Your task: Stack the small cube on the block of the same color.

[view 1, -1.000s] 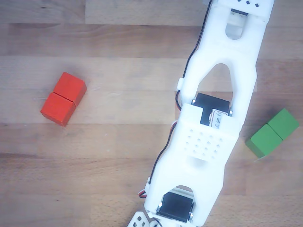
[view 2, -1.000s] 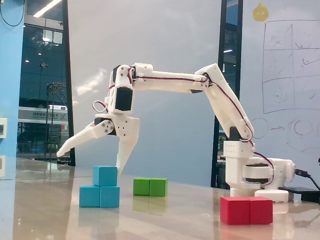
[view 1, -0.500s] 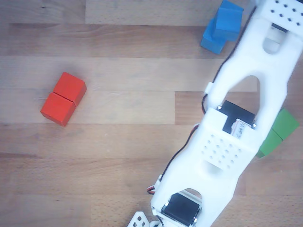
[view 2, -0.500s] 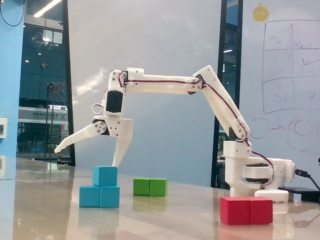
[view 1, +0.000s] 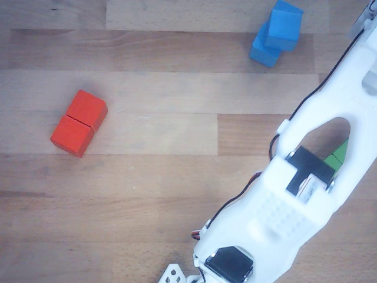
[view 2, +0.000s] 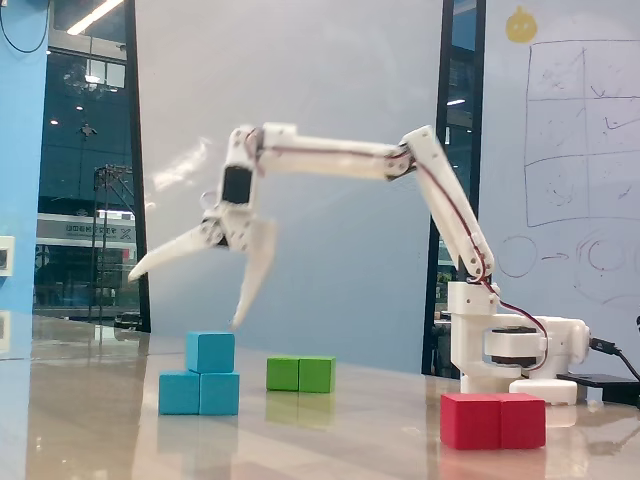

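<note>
Jaws spread wide with nothing between them on my white two-finger gripper, which hangs in the air above and clear of the blue stack in the fixed view; it's motion-blurred there.

Small plain light-blue cube sits on top of the light-blue oblong two-cube block, over its right half as the fixed view shows it, faces touching. In the other view, looking down, the same small cube rests on the blue block near the top edge, slightly skewed to it.

Green oblong two-cube block lies flat on the wooden table behind and to the right of the blue stack in the fixed view. In the other view I only see a sliver of it through the arm's frame.

Red oblong two-cube block lies flat, well apart from the rest, on the left in the other view; front right in the fixed view.

White arm crosses the right side of the other view.
</note>
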`<act>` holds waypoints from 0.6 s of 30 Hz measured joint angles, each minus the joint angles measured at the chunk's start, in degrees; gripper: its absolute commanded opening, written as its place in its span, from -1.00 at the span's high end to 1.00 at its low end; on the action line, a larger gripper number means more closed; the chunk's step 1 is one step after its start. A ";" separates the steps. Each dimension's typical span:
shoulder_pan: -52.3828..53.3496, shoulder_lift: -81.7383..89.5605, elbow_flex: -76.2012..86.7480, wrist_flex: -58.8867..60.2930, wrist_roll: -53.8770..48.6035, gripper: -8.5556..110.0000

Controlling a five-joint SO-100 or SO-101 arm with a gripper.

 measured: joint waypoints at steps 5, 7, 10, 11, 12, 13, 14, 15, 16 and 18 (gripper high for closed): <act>-7.29 20.04 17.67 1.23 -0.09 -0.11; -11.87 28.48 26.19 -0.35 -0.09 -0.11; -19.51 41.84 39.81 -4.66 -0.09 -0.11; -21.80 46.32 44.56 -6.50 -0.09 -0.11; -23.82 50.89 49.13 -8.44 -0.09 -0.11; -25.40 55.20 53.88 -10.46 -0.09 -0.11; -26.81 59.68 58.54 -12.48 -0.09 -0.11; -28.39 63.98 63.28 -14.41 -0.09 -0.11; -29.97 68.12 67.59 -16.44 -0.09 -0.11; -32.52 76.03 76.03 -19.86 -0.09 -0.11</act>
